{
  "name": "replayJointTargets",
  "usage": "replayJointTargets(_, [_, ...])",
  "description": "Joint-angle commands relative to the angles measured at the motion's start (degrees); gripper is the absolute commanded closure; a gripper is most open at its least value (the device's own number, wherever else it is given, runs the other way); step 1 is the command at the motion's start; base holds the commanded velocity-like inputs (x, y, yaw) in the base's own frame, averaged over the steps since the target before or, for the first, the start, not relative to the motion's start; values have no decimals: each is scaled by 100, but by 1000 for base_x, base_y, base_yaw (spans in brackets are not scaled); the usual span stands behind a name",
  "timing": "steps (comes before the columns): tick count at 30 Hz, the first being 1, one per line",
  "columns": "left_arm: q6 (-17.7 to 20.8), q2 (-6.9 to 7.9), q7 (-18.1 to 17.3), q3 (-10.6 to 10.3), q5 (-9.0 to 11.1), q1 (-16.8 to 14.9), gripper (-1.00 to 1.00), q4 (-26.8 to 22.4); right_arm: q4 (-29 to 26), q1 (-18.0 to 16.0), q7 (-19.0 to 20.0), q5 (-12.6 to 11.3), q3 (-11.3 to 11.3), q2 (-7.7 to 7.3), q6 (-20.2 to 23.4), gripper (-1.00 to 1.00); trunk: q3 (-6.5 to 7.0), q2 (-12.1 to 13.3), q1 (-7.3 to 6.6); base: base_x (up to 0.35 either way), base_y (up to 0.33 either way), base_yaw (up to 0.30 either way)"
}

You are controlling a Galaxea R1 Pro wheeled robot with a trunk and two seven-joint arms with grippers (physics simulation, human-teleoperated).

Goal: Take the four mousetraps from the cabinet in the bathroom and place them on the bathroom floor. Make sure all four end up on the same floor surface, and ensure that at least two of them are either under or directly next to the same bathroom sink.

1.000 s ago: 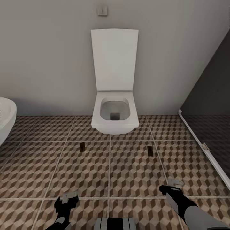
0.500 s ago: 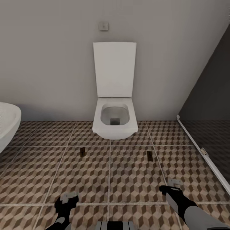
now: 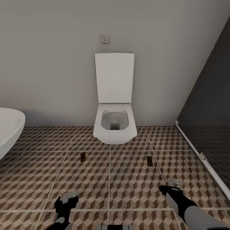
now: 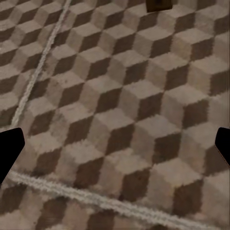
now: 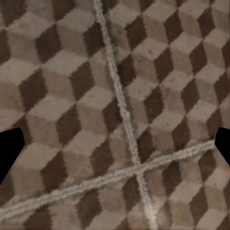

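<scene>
Two mousetraps lie flat on the bathroom floor (image 3: 127, 179) in front of the toilet: one small brown mousetrap (image 3: 83, 156) to the left, another mousetrap (image 3: 149, 160) to the right. The left one also shows in the left wrist view as a dark mousetrap (image 4: 158, 5) at the picture's edge. My left gripper (image 3: 69, 197) hovers low over the tiles, short of the left trap, open and empty. On the other side my right gripper (image 3: 175, 183) is open and empty too, short of the right trap. The cabinet and the sink are out of view.
A white square-edged toilet (image 3: 115, 126) with its lid up stands against the grey wall. The rim of a white oval bathtub (image 3: 9, 127) juts in at the left. A dark glass shower panel (image 3: 207, 134) with a pale bottom rail closes the right side.
The whole view has shifted: the toilet and both traps now sit lower and look smaller, so the camera has drawn back. Both grippers hold the same pose, open.
</scene>
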Motion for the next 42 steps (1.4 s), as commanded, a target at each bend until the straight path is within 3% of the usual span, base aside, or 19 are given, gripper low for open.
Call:
replayJointTargets(1, [-23, -3, -6, 39, -8, -3, -100, 4, -14, 1, -30, -48, 49, -4, 38, -100, 18, 0, -3, 0, 0, 0])
replayJointTargets(42, [-25, -2, -6, 43, -8, -3, -100, -4, -35, 1, -23, -48, 49, -5, 38, -100, 927, 55, -109, 0, 0, 0])
